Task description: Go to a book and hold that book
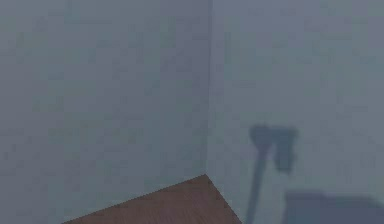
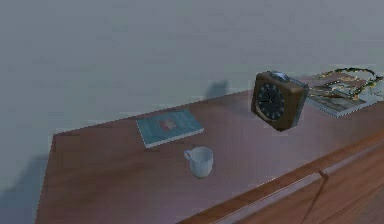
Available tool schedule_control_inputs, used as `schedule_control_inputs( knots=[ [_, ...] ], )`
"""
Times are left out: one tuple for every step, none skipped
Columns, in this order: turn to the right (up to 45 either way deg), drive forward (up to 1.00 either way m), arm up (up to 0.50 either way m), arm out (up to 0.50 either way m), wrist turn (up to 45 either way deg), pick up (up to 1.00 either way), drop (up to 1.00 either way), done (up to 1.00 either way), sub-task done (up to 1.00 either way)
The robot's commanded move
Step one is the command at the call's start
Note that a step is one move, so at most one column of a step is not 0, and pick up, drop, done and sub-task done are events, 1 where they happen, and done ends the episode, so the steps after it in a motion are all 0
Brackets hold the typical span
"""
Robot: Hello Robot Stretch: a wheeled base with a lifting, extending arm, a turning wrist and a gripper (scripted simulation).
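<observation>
A teal-covered book (image 2: 169,127) lies flat on the reddish-brown wooden dresser top (image 2: 110,165) in the arm side view, left of the middle and toward the wall. At the arm side view's right, a stack of flat books or magazines (image 2: 345,92) rests on the same top.
A white mug (image 2: 200,160) stands just in front of the teal book. A brown square clock (image 2: 277,99) with a dark face stands to the right. Drawer fronts (image 2: 330,195) run along the bottom right. The forward view faces a grey wall corner (image 1: 209,90) with brown floor (image 1: 160,205) below.
</observation>
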Motion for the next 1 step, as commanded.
schedule_control_inputs(
  knots=[
    [0.0,0.00,0.50,0.00,0.0,0.00,0.00,0.00,0.00]
  ],
)
